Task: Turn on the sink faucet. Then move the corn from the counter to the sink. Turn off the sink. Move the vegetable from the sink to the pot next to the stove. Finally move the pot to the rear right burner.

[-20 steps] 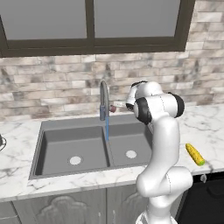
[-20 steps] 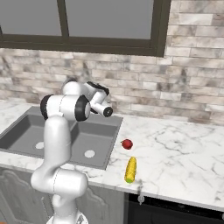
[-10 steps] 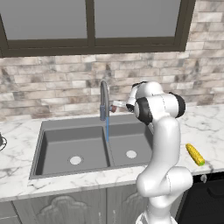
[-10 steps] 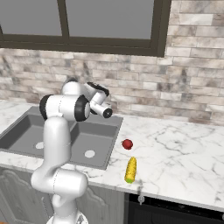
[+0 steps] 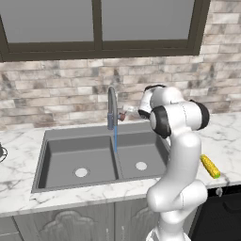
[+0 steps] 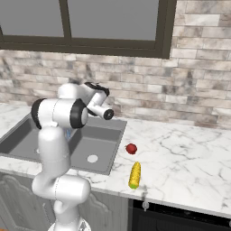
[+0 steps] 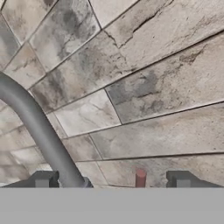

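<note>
- My gripper [image 7: 110, 180] now stands released, fingers [image 7: 43, 179] spread wide either side of the red-tipped lever [image 7: 140, 178]; a second ago it was far narrower.
- The sink faucet [image 5: 112, 109] runs: a thin blue stream [image 5: 115, 139] falls into the sink [image 5: 61, 160], as it did a second ago.
- The arm has barely shifted from the earlier pictures, hand beside the lever.
- The corn [image 6: 134, 174] lies unmoved on the table [image 6: 189, 158], near its front edge, right of the sink.
- The small red object [image 6: 131, 148] sits just behind the corn, apart from it.
</note>
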